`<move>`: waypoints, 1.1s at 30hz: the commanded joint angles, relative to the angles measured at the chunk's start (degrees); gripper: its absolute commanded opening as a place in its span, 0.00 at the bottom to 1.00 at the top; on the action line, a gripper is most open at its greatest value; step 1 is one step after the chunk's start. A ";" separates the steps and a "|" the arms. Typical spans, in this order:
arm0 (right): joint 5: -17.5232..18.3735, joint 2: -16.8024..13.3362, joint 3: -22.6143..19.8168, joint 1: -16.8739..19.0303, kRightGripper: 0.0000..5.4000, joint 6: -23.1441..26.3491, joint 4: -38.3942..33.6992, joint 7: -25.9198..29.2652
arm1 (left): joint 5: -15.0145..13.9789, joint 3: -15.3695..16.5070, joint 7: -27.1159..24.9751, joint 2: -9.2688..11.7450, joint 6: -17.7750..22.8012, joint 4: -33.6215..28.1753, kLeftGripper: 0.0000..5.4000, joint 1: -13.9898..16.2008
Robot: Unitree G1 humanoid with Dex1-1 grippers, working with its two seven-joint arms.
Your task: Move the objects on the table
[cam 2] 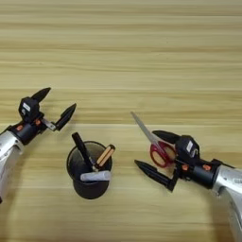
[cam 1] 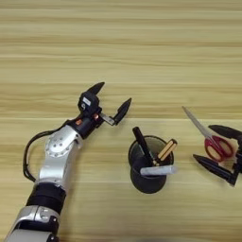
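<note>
A black mesh pen cup [cam 1: 150, 176] stands upright on the wooden table [cam 1: 121, 47]. In it lean a black marker [cam 1: 142, 143], an amber-handled screwdriver [cam 1: 167, 150] and a white-grey marker [cam 1: 158, 170]. To its right lie red-handled steel scissors [cam 2: 158, 149], blades pointing up-left. My right gripper [cam 2: 155, 152] is open, with one finger on each side of the red handles. My left gripper [cam 1: 113, 98] hangs open and holds nothing, up-left of the cup.
</note>
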 commanded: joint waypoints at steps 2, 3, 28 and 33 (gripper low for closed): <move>-1.68 0.98 -1.31 1.28 0.99 0.11 -1.68 -5.16 | 0.68 0.05 0.08 0.19 -0.73 0.60 1.00 -1.10; -1.92 1.03 -1.23 1.64 0.99 0.51 -1.97 -5.93 | 0.67 0.07 0.07 0.21 -0.76 0.66 1.00 -1.13; -4.91 0.78 -0.42 2.96 0.99 17.41 -0.54 -16.07 | 0.53 0.25 -0.02 0.29 -0.87 1.11 1.00 -1.79; -5.39 1.24 -0.39 1.60 0.99 18.60 1.19 -17.10 | 0.56 0.21 0.03 0.19 -0.84 1.23 1.00 -1.94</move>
